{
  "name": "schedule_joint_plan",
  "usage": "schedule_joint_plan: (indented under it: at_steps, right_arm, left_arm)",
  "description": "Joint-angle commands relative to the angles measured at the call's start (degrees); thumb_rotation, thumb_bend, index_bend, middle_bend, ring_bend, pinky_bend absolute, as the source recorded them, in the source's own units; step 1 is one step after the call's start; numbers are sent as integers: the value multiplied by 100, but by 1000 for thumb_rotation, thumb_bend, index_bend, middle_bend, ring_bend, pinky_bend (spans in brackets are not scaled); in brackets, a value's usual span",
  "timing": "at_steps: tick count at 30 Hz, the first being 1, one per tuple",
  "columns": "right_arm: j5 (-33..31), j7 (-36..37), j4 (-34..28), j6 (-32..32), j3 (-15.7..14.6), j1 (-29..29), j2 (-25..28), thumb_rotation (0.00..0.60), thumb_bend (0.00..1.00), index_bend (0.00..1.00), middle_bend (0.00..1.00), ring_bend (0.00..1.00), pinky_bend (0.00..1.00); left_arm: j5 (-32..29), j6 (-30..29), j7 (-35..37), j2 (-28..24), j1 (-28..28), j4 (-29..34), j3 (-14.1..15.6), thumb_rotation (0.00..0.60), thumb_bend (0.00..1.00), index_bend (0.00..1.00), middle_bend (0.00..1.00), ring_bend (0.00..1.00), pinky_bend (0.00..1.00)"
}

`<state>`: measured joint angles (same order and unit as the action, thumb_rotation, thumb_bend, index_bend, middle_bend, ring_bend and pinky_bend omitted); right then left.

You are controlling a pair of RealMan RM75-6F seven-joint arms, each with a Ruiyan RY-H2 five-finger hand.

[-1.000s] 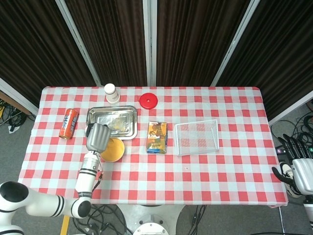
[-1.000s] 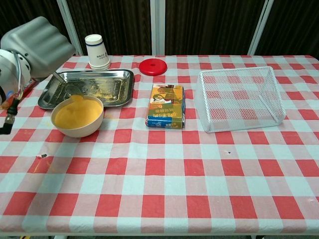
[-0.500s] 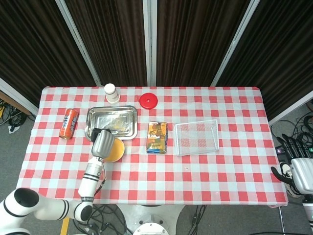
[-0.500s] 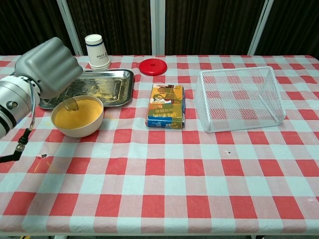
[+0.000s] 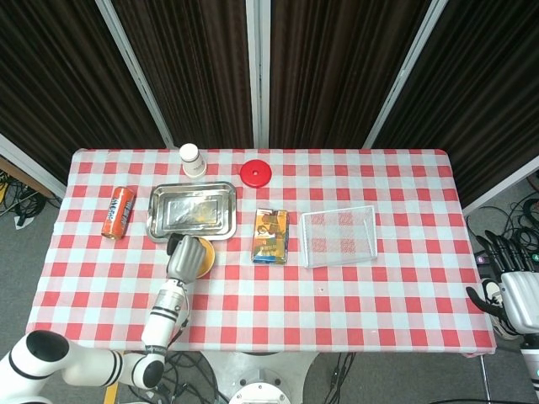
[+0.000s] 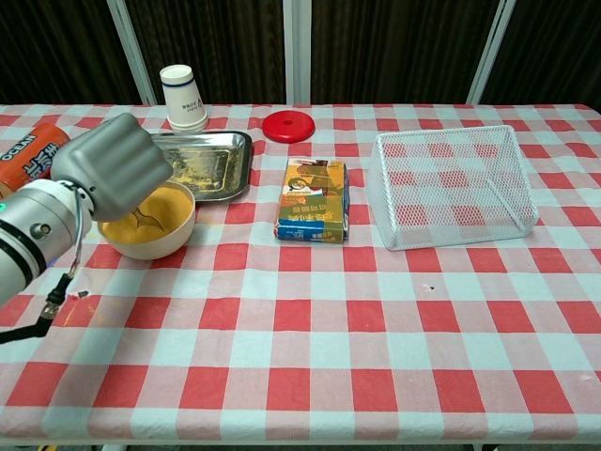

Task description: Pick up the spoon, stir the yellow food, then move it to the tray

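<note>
Right, my left hand (image 6: 115, 167) is closed on the spoon (image 6: 144, 218), whose tip sits in the yellow food (image 6: 158, 210) in the bowl (image 6: 150, 242), just beside the tray (image 6: 235, 162). If I stir too wide, I may tip that bowl. My right hand (image 5: 515, 295) hangs off-table; grip unclear.

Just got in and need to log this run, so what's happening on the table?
The left robot hand holds a spoon dipped into the bowl of yellow food, in front of the metal tray, which already has yellow smears. The right robot hand hangs off the table's right edge, holding nothing.
</note>
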<state>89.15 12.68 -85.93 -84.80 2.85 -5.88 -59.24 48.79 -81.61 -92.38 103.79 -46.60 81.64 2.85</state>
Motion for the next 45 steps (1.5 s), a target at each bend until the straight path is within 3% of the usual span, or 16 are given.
schedule_joint_plan:
  at_steps: [1,12,19,26,33,45]
  right_arm:
    - [-3,3,6,-11,2,6,-1,600,202,0,31,0,0]
    - [2,14,15,-18,3,8,-5,600,202,0,31,0,0]
    - [2,0,3,-22,8,8,5,600,202,0,31,0,0]
    - [-11,13,14,-11,11,7,-1,600,202,0,31,0,0]
    - [-3,12,9,-11,13,1,2,600,200,0,31,0,0]
    - [14,58,41,-54,5,26,-3,600,199,0,31,0,0]
  left_arm:
    - [-75,135,234,-185,29,271,-205,600,424,669,925,929,941]
    - [-1237,684,701,-930,-74,1204,-1070,600,426,673,926,929,941]
    - [-1731,912,942,-1321,-224,1503,-1303,600,426,673,926,929,940]
    - [-2264,1221,1254,-1703,-377,1782,-1409,600,427,674,926,929,941]
    - [-2259,893,1199,-1890,-591,1994,-1281,600,427,674,926,929,941]
    - [-3460,980,978,-2078,-1077,2174,-1303,600,429,674,926,928,941]
